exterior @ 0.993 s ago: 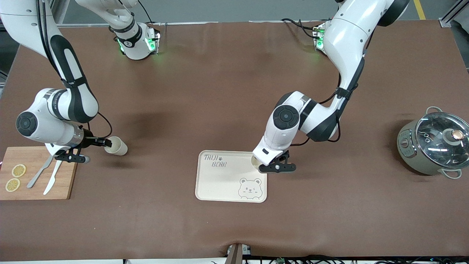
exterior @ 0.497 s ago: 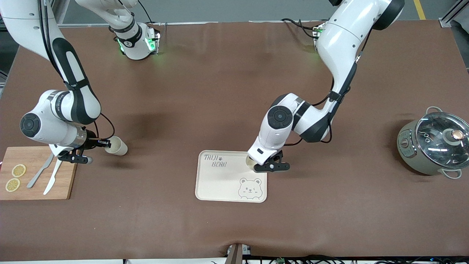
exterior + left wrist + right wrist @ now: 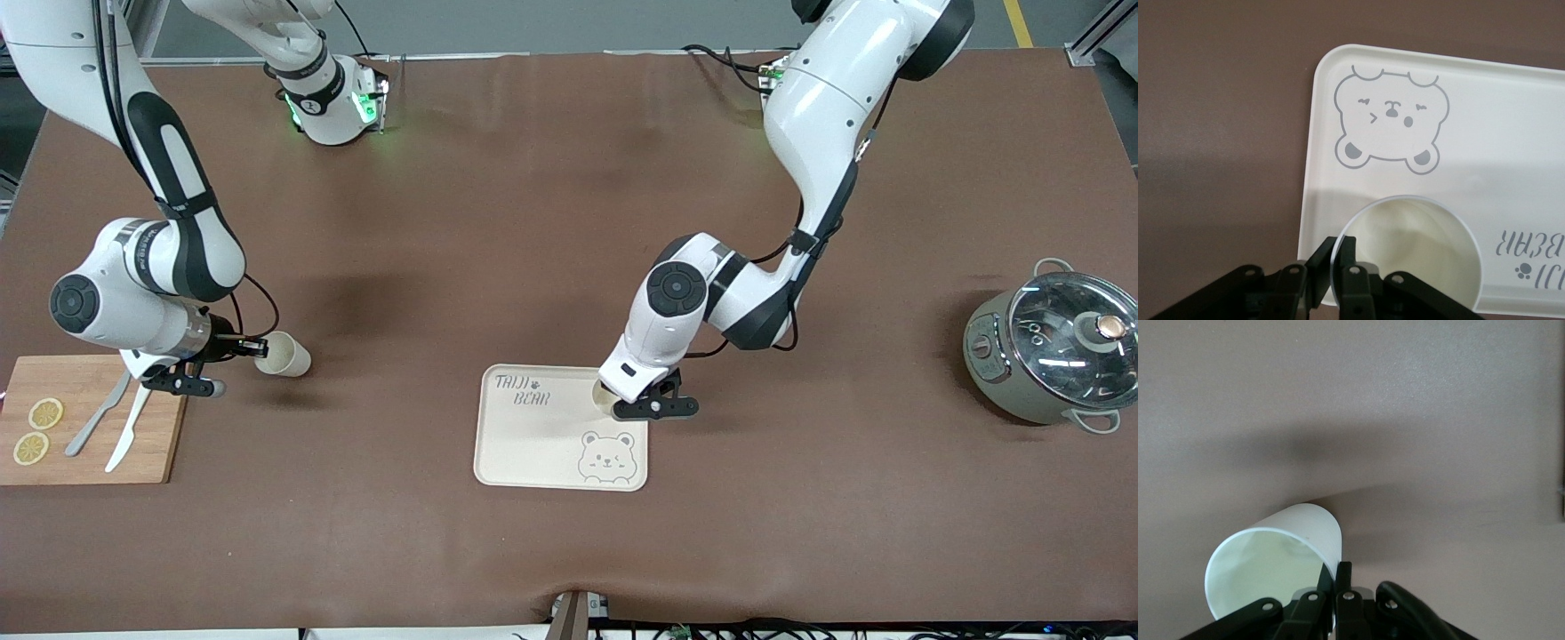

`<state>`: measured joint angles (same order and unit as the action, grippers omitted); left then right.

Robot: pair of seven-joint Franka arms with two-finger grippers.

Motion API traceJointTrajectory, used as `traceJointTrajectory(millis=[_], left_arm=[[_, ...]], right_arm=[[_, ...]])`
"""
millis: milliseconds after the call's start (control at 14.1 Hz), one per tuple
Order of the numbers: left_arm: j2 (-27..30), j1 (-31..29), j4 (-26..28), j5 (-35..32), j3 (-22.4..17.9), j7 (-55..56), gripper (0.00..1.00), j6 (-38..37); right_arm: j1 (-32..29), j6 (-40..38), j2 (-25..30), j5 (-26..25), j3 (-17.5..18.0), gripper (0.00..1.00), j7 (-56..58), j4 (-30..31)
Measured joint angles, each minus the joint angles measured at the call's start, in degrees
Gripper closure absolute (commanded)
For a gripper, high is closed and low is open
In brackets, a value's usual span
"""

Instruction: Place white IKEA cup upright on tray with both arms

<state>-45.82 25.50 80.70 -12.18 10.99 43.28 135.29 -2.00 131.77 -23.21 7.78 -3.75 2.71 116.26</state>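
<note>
Two white cups show. My left gripper (image 3: 612,400) is shut on the rim of one white cup (image 3: 602,397), held upright over the corner of the cream bear tray (image 3: 533,444) toward the left arm's end; in the left wrist view the gripper (image 3: 1336,267) pinches the cup (image 3: 1418,253) wall above the tray (image 3: 1511,167). My right gripper (image 3: 252,347) is shut on the rim of a second white cup (image 3: 284,355), which is tilted on its side by the table beside the wooden board; the right wrist view shows that gripper (image 3: 1337,587) and cup (image 3: 1271,570).
A wooden cutting board (image 3: 89,427) with lemon slices (image 3: 37,431) and two knives (image 3: 124,431) lies at the right arm's end. A grey lidded pot (image 3: 1053,351) stands at the left arm's end.
My left gripper has carried its cup a little toward the right arm's end, farther over the tray. The right gripper and its cup have barely moved.
</note>
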Motion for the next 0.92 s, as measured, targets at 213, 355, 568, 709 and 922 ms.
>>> traceJointTrajectory(millis=[213, 355, 568, 709, 922], left_arm=[[-0.62, 0.02, -0.11, 0.0, -0.02, 0.0, 1.0, 1.34], [-1.08, 0.22, -0.21, 0.0, -0.58, 0.0, 1.0, 1.98], [-1.3, 0.97, -0.31, 0.0, -1.67, 0.0, 1.0, 2.35], [-1.39, 1.1, -0.33, 0.0, -1.74, 0.01, 1.0, 2.38], [-1.47, 1.15, -0.35, 0.0, -1.84, 0.01, 1.0, 2.44]], right_arm=[[0.0, -0.55, 0.02, 0.0, 0.0, 1.0, 0.0, -0.19], [0.0, -2.87, 0.13, 0.03, 0.0, 1.0, 0.0, -1.25], [-0.01, -6.99, 0.39, 0.06, -0.02, 1.0, 0.0, -3.46], [-0.06, -9.98, 0.58, 0.08, -0.1, 1.0, 0.0, -5.24], [-0.04, -12.02, 0.6, 0.12, -0.13, 1.0, -0.24, -6.78]])
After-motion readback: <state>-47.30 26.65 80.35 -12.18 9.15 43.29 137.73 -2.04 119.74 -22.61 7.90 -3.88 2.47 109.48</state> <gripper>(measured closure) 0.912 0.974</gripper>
